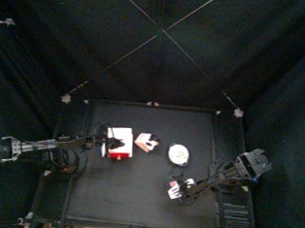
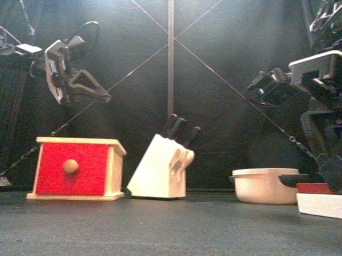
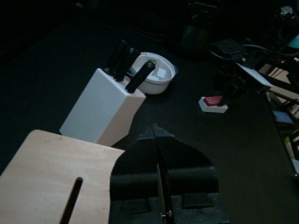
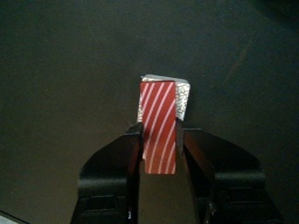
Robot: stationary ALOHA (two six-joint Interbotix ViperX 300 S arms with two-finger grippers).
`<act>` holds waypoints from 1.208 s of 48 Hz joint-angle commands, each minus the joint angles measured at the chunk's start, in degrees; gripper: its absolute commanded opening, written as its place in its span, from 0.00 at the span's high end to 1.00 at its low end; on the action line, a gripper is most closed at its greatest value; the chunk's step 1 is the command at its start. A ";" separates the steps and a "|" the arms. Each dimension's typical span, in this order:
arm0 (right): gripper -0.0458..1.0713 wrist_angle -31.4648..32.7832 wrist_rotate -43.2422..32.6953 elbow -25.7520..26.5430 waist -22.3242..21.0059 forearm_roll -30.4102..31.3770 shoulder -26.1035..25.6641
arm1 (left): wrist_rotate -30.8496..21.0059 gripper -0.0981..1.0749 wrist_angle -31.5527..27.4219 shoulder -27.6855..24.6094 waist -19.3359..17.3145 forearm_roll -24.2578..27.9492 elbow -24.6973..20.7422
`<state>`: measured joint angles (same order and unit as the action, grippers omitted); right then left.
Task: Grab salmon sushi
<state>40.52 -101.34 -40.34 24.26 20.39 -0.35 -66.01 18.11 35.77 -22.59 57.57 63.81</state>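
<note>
The salmon sushi (image 4: pixel 158 101), a small red oblong with pale stripes on a white base, lies on the black table near the front right. My right gripper (image 4: pixel 160 133) reaches down over it, and its two jaws press against the piece's long sides. From above, the sushi (image 1: pixel 174 189) shows under that gripper (image 1: pixel 179 188). At table height the sushi (image 2: pixel 321 200) rests at the far right beneath the right arm. My left gripper (image 3: pixel 156 133) hangs shut over the red box at the left, holding nothing.
A red-and-wood box (image 2: pixel 78 168) stands at the left, a white knife block (image 2: pixel 163 165) beside it, and a round white bowl (image 2: pixel 267 185) right of that, just behind the sushi. Black curtains surround the table (image 1: pixel 124 197).
</note>
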 commanded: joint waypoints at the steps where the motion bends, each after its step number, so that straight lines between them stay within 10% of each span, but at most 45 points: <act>1: 0.46 0.00 0.00 0.53 -0.53 0.26 -0.88 | 0.09 0.80 0.26 0.00 0.09 -0.09 -0.62; 58: 0.56 0.00 -0.70 0.35 -1.49 8.53 -5.01 | 0.18 0.80 0.62 0.26 0.44 -0.88 -0.09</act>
<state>40.61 -102.22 -40.43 23.03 28.74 -3.43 -66.01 18.28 36.04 -22.32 56.43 64.42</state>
